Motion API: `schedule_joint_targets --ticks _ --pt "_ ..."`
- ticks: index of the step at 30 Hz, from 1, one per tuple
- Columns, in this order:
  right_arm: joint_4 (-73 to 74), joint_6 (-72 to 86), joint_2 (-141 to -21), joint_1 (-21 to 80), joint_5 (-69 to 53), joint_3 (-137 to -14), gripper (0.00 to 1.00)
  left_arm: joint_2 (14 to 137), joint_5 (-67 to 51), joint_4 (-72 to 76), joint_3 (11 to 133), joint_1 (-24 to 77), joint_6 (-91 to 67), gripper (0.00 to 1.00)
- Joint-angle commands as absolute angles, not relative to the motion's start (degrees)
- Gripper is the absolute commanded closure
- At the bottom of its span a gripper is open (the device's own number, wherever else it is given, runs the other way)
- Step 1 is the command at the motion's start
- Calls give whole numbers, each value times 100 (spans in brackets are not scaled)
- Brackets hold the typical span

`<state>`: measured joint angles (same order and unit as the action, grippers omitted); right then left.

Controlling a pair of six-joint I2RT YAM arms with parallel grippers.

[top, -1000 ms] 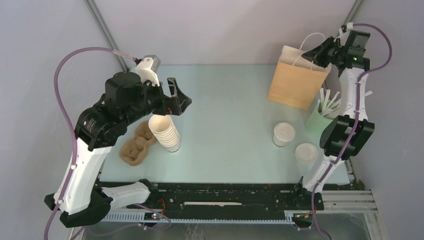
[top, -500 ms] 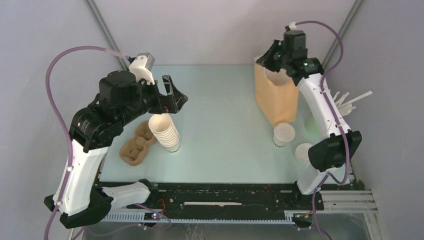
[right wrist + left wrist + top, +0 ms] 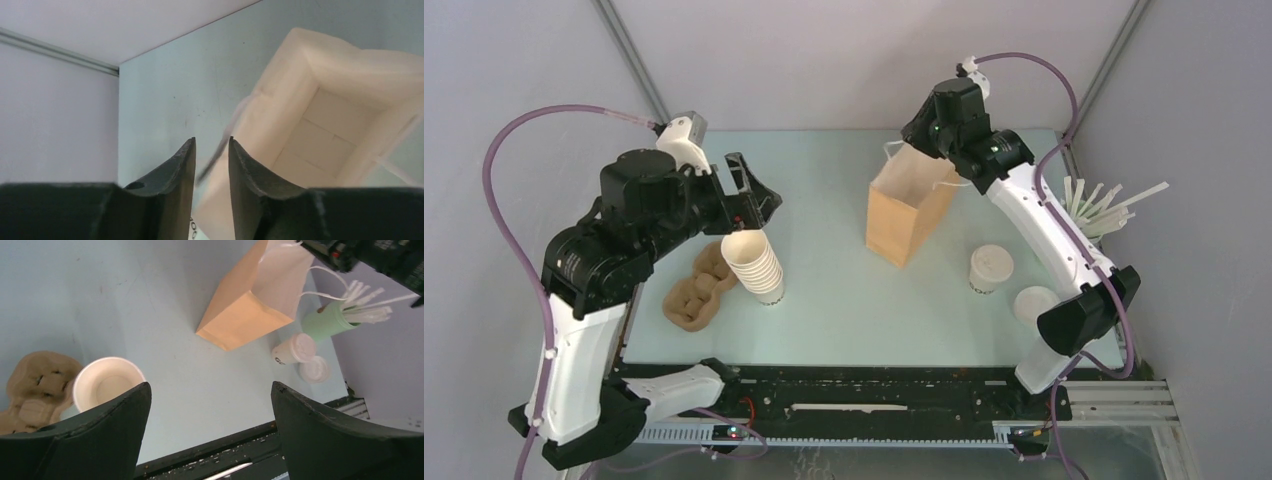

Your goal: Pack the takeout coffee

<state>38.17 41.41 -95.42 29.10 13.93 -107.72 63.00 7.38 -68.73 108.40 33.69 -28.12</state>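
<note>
Takeout coffee (image 3: pixel 991 268): lidded cup, upright at the right of the table (image 3: pixel 844 300), near a loose lid (image 3: pixel 1035 303) and right of the paper bag (image 3: pixel 907 212). Left gripper (image 3: pixel 752 195): jaws spread wide, empty, above the cup stack (image 3: pixel 754 265). Right gripper (image 3: pixel 916 138): jaws narrowly parted about the blurred bag handle (image 3: pixel 216 152); whether it grips cannot be told.

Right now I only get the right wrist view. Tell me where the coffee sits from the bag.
Observer: The coffee stands upright, right of the bag, toward the near edge, clear of it.
Operator: Report anything beside it.
Observer: A loose lid lies to its right, even nearer the edge.
Operator: Give me the left gripper.
Observer: The left gripper is open over the cup stack, holding nothing.
</note>
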Motion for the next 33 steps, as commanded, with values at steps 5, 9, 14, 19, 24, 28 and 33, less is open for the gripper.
schedule_joint_targets --ticks 5,9,14,19,24,28,33 --pt "3940 3166 -9501 3051 760 -11464 37 6402 273 -7330 11028 1696 -3059 7" --pt "4728 2596 -9482 3033 -7 -12239 18 6566 878 -7642 11002 973 -2971 7" --pt "5617 2194 -8791 3034 -662 -12190 16 6759 1394 -7784 10105 149 -2989 11" --pt "5136 2315 -7281 2922 -1408 -10154 15 6641 1623 -7302 8403 -331 -2982 18" --pt "4856 2399 -6372 2604 -1777 -8852 14 6691 902 -6706 7056 -1167 -3202 36" --pt "4876 2356 -6131 2208 -2038 -8595 14 6793 840 -6205 6417 -1486 -3831 34" --pt "4786 2384 -5789 1802 -2137 -8276 14 7109 597 -5559 5804 -1644 -4239 37"
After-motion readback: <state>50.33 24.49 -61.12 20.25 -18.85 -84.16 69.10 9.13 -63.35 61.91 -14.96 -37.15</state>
